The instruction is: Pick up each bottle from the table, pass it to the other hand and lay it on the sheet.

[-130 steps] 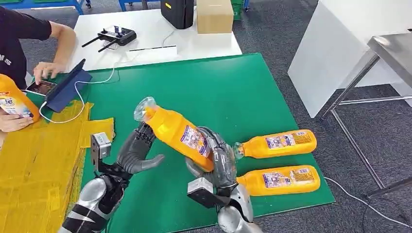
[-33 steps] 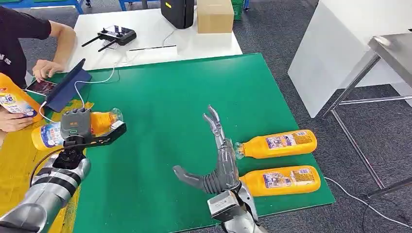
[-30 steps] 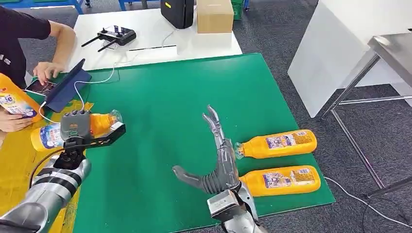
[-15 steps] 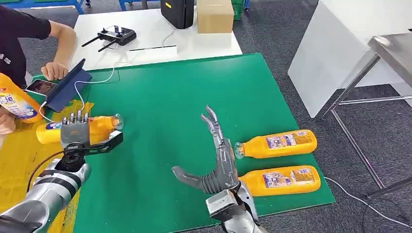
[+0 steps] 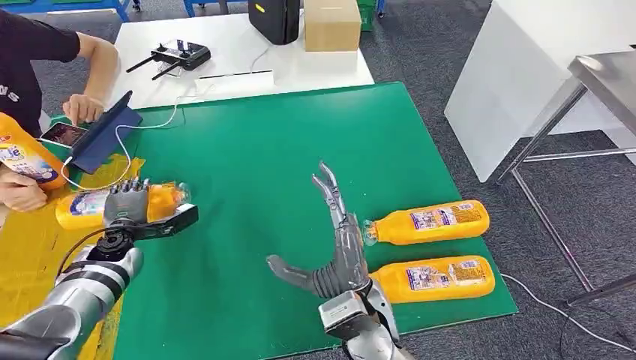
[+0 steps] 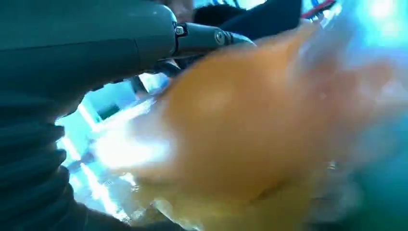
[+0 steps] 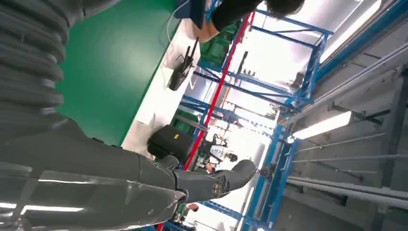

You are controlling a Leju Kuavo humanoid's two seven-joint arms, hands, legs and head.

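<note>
Three orange bottles were in play: the left hand (image 5: 129,201) was open over one bottle (image 5: 120,204) lying over the yellow sheet's (image 5: 45,262) edge at nine o'clock, while two bottles (image 5: 427,222) lay on the green mat (image 5: 285,142) at three o'clock, just beside the right hand (image 5: 334,247), fingers spread, holding nothing.

Glossy plastic bottle (image 5: 112,204); matt green mat (image 5: 300,142); metal table leg (image 5: 536,135).

Silver arms, grey ribbed wrist covers, dark-fingered right hand (image 5: 330,247).
</note>
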